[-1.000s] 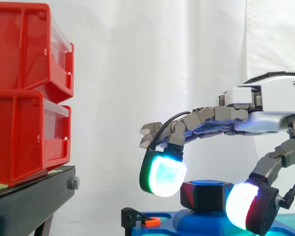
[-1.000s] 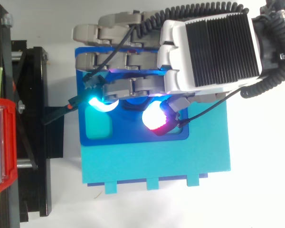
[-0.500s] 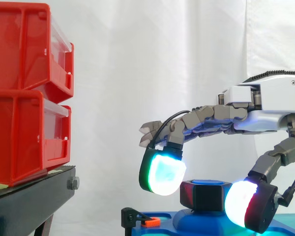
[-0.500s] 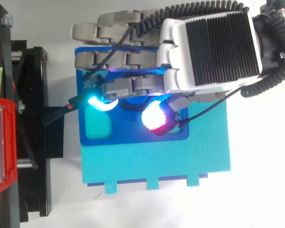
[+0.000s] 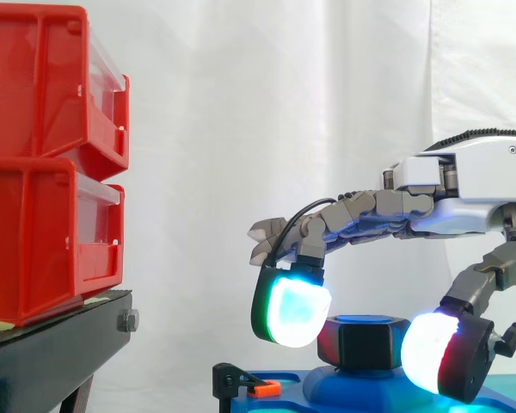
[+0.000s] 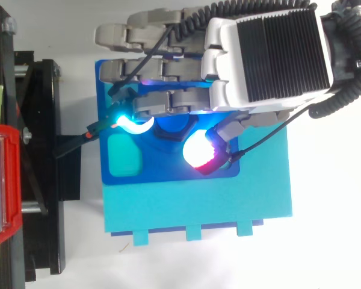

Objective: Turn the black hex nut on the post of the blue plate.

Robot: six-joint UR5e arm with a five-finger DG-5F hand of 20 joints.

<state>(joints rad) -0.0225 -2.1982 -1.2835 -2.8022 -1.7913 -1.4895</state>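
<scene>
1. I am closing my hand [image 5: 475, 176] on the black hex nut [image 5: 361, 342]; a curled finger's cyan pad [image 5: 294, 310] is sitting against the nut's left side, and my thumb's pad [image 5: 434, 353] is pressing in from the right and near side. Both seem to be touching it.
2. The nut is sitting on the post [image 6: 171, 123] in the middle of the blue plate [image 6: 168, 174], raised clear of the plate's surface, so my pads can reach its flats from opposite sides.
3. The plate is lying flat on a teal base [image 6: 198, 208], with a thin black bar reaching across to it from the black stand [image 5: 60, 344] on the left. I judge that this is keeping it from spinning when I twist.
4. I am coming in from the right, holding my palm roughly level above the nut with its back facing up.
5. My other fingers are stretching left over the plate's far half, staying off the nut.
6. I am keeping well to the right of the red bins [image 5: 52, 163].
7. Pinching off-centre like this, I am risking a slip across the corners.
</scene>
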